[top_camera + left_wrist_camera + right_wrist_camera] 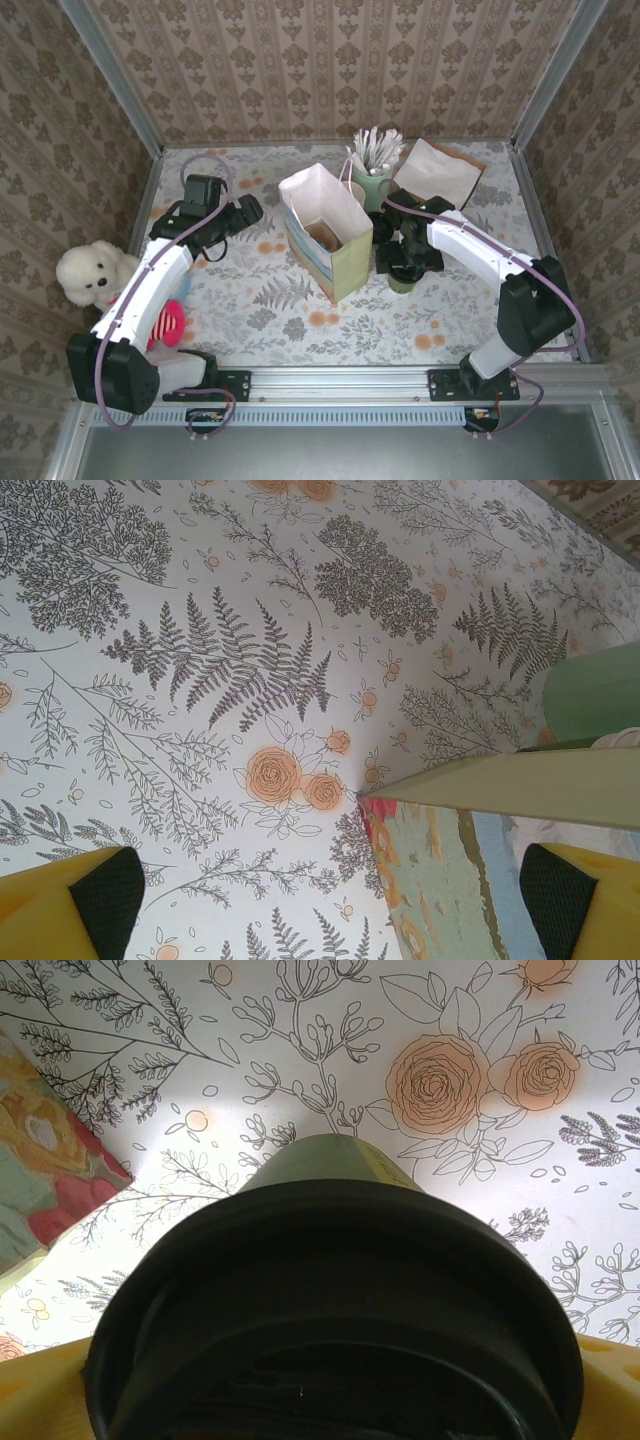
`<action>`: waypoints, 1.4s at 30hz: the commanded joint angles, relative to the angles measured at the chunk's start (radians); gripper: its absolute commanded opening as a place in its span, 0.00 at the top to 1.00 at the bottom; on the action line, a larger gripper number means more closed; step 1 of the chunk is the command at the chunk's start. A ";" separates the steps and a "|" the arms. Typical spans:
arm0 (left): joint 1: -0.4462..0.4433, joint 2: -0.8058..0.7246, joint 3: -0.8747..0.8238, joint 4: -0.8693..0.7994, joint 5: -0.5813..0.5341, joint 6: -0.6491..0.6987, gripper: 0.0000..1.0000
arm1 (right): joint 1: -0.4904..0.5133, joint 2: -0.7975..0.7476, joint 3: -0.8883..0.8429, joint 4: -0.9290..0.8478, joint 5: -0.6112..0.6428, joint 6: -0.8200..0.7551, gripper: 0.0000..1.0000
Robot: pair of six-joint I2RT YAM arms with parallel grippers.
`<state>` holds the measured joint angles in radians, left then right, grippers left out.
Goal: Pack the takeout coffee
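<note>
Grasp step: the right gripper, jaws wide, straddles the takeout coffee while the left gripper waits open; a square close should come next.

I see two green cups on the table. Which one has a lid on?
The dark-green cup with the black lid, beside the standing paper bag. The pale-green cup farther back is lidless and holds white sticks.

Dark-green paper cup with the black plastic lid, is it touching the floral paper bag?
Apart. The right wrist view shows bare flowered tablecloth between the dark-green lidded paper cup and the floral paper bag.
</note>
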<state>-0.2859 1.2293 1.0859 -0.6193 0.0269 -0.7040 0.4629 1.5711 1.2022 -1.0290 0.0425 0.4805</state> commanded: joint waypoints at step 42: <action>0.013 0.024 -0.008 0.006 0.011 0.006 0.00 | 0.022 -0.029 -0.042 -0.031 0.057 0.022 0.02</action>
<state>-0.2794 1.2465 1.0859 -0.6193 0.0303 -0.7040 0.4789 1.5623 1.1805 -1.0542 0.0723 0.5014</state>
